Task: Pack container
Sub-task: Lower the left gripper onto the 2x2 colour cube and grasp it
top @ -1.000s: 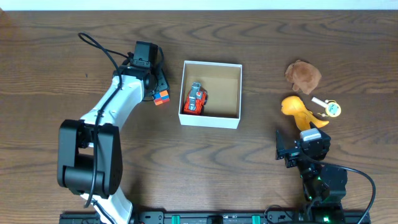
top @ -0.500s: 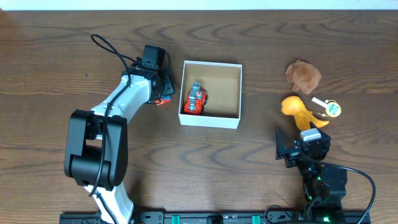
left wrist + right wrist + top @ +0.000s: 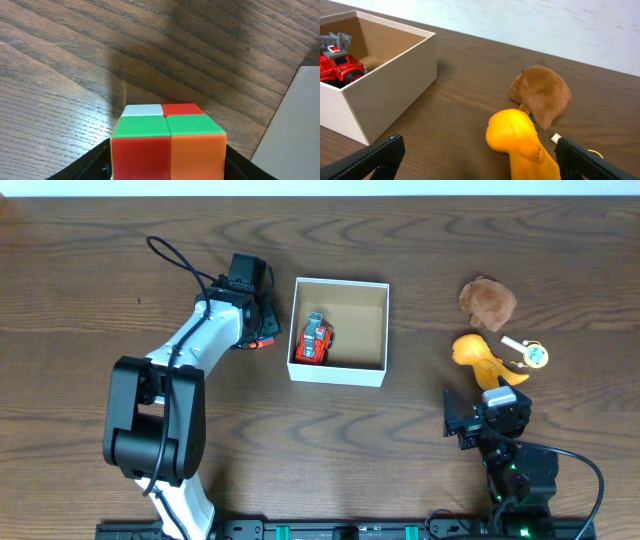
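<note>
You're holding L gripper (image 3: 258,330) open around cube just beside container (image 3: 338,373), readying it for packing; R gripper (image 3: 482,167) is waiting agape, empty.

From overhead you get soft, even, moderately bright light on the table (image 3: 420,470), with no hard glare. Only a pale strip beyond its far edge is washed out. Shadows are faint and blurry-edged, darkest just beside the left arm (image 3: 190,345) and inside the container (image 3: 338,372) walls. In your left wrist view the cube (image 3: 167,145) looks vivid but slightly soft and throws a dark shadow on the wood behind it. The grain beside that shadow is crisp, with a mild sheen. In your right wrist view the fingers (image 3: 375,157) of the right gripper (image 3: 480,150) are dark and out of focus, and the orange toy (image 3: 520,140) carries a gentle shine.
</note>
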`<action>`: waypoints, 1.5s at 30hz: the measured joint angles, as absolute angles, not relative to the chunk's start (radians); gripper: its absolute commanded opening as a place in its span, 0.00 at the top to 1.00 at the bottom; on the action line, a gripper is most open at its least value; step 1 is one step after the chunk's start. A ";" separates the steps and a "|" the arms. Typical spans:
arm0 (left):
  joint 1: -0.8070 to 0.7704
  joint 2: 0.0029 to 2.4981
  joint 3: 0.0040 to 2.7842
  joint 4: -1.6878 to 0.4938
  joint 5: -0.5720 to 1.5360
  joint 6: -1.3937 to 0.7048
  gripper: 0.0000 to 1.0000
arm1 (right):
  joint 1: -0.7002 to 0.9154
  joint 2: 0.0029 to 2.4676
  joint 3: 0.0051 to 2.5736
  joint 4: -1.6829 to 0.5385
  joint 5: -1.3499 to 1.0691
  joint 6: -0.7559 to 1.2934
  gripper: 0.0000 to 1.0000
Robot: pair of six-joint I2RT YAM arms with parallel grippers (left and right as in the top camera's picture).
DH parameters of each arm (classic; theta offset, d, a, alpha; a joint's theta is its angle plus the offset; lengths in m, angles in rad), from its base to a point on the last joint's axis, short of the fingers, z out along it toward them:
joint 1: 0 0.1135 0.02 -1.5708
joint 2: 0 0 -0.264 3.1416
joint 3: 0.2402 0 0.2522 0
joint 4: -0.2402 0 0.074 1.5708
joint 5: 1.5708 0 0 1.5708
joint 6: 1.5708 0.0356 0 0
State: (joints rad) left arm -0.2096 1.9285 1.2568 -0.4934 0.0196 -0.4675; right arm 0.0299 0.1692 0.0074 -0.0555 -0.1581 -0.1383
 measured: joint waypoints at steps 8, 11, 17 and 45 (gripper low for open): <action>-0.210 1.929 1.257 -0.493 0.020 -0.467 0.38 | 0.030 0.169 0.007 -0.056 -0.158 -0.138 0.01; -0.210 1.929 1.257 -0.493 0.020 -0.464 0.38 | 0.030 0.169 0.007 -0.056 -0.158 -0.138 0.01; -0.210 1.929 1.257 -0.492 0.013 -0.453 0.38 | 0.030 0.169 0.007 -0.056 -0.158 -0.138 0.01; -0.210 1.946 1.256 -0.489 0.000 -0.448 0.36 | 0.030 0.169 0.007 -0.056 -0.158 -0.138 0.01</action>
